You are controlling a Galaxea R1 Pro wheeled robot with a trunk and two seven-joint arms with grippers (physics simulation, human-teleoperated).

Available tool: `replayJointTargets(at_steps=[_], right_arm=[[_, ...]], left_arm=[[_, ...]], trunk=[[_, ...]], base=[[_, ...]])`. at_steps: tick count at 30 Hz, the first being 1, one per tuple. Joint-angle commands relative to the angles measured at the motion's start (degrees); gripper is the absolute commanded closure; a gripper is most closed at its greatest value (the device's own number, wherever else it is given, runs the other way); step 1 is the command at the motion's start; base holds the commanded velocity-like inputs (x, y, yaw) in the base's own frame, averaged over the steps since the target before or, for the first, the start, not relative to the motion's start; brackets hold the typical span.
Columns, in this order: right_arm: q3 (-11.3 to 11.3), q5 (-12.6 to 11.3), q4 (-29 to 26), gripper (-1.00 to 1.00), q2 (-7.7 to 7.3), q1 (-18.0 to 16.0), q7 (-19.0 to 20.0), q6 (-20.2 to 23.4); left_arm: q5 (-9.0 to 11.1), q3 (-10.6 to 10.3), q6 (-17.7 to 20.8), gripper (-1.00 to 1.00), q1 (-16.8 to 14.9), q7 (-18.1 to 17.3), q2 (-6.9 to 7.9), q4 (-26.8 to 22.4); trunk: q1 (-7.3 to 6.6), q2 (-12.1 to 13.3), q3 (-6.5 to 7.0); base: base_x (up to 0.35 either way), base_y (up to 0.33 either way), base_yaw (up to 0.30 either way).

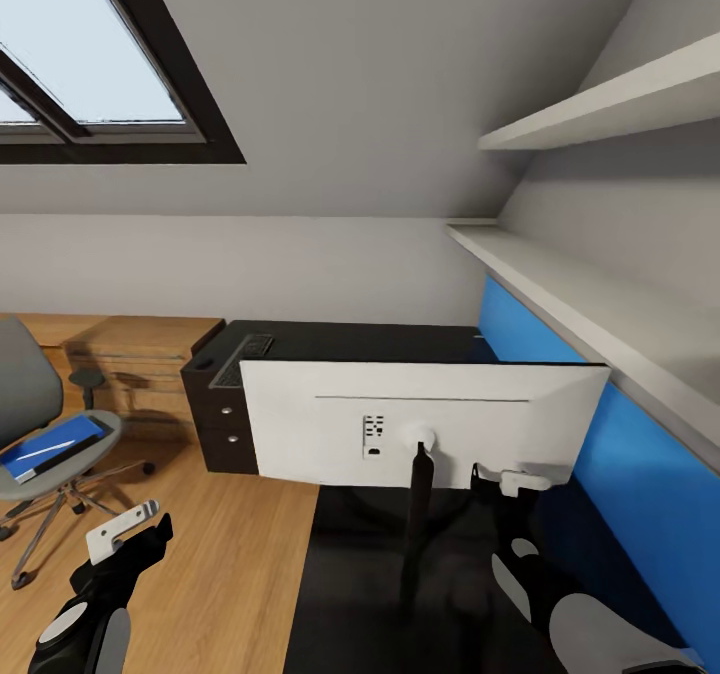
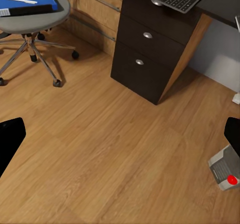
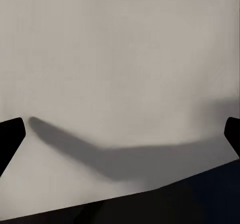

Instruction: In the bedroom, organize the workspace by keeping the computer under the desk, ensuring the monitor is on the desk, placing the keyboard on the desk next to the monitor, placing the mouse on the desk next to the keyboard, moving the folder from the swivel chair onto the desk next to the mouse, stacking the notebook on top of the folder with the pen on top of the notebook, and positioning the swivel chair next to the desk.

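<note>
The monitor (image 1: 420,424) stands on the black desk (image 1: 350,339) with its white back toward me. My right gripper (image 1: 510,479) is open at the monitor's lower right edge; in the right wrist view the white back (image 3: 120,59) lies close ahead of the spread fingers. The keyboard (image 1: 243,359) lies on the desk's far part above the drawer unit (image 2: 145,49). At the left stands the swivel chair (image 1: 30,404) with the blue folder (image 1: 55,444) and white pen (image 1: 45,448) on its seat. My left gripper (image 1: 125,534) hangs open over the floor. The computer (image 2: 225,169) sits low on the floor.
A light wooden dresser (image 1: 140,354) stands behind the chair against the wall. Two grey shelves (image 1: 600,304) and a blue wall panel (image 1: 640,454) run along the right. A skylight (image 1: 90,54) sits in the sloped ceiling. Wooden floor (image 1: 220,554) lies between chair and desk.
</note>
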Motion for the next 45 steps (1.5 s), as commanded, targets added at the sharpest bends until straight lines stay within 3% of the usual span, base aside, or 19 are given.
replayJointTargets(at_steps=[1,13,17,21,22,23,25,27,29,32,37,45], right_arm=[[0.46,-0.58,0.03,-1.00,-0.05,-0.04,-0.20,-0.19],[0.49,-0.58,0.10,-1.00,-0.04,-0.03,-0.20,-0.19],[0.49,-0.58,0.11,-1.00,-0.08,-0.04,-0.20,-0.19],[0.49,-0.58,0.12,-1.00,-0.10,-0.05,-0.20,-0.19],[0.49,-0.58,0.12,-1.00,-0.11,-0.06,-0.20,-0.19],[0.49,-0.58,0.12,-1.00,-0.09,-0.06,-0.20,-0.19],[0.49,-0.58,0.12,-1.00,-0.08,-0.06,-0.20,-0.19],[0.49,-0.58,0.09,-1.00,-0.10,-0.05,-0.20,-0.19],[0.49,-0.57,0.07,-1.00,-0.10,-0.05,-0.20,-0.19],[0.49,-0.52,0.11,-1.00,-0.11,-0.06,-0.20,-0.18],[0.49,-0.50,0.12,-1.00,-0.11,-0.06,-0.20,-0.19],[0.49,-0.50,0.12,-1.00,-0.11,-0.06,-0.20,-0.18]], left_arm=[[0.61,0.03,0.23,-1.00,-0.03,0.31,-0.03,-0.07],[0.46,0.56,0.23,-1.00,-0.03,0.44,0.12,0.38],[0.41,3.06,0.18,-1.00,-0.03,0.48,0.09,1.33],[0.28,6.93,-0.27,-1.00,-0.03,0.37,0.26,7.30],[0.20,9.26,-0.47,-1.00,-0.03,0.34,0.50,10.72],[0.14,10.02,-0.62,-1.00,-0.03,0.34,0.62,11.95],[-0.58,11.96,-2.11,-1.00,-0.03,0.31,1.44,16.20],[-2.51,13.41,-7.28,-1.00,-0.03,0.26,3.29,22.40],[-3.39,13.78,-10.89,-1.00,-0.03,0.21,4.04,25.69],[-5.76,14.26,-23.52,-1.00,0.02,0.09,5.05,32.80],[-7.20,14.31,-25.92,-1.00,-0.01,0.18,5.16,35.27],[-7.38,14.27,-26.29,-1.00,0.00,0.28,5.07,36.55]], trunk=[[0.03,-0.07,-0.06],[0.03,-0.07,-0.06],[0.03,-0.07,-0.06],[0.03,-0.07,-0.06],[0.03,-0.07,-0.06],[0.03,-0.07,-0.06],[0.03,-0.07,-0.06],[0.03,-0.07,-0.06],[0.03,-0.07,-0.06],[0.03,-0.07,-0.06],[0.03,-0.07,-0.06],[0.03,-0.07,-0.06]], base=[[0.013,0.000,0.000],[0.115,-0.014,0.000],[0.017,-0.002,0.000],[0.005,-0.001,0.000],[0.001,0.000,0.000],[0.001,0.000,0.000],[0.000,0.000,0.000],[0.000,0.000,0.000],[0.000,0.000,0.000],[0.000,0.000,0.000],[0.029,0.000,0.000],[0.133,0.000,0.000]])
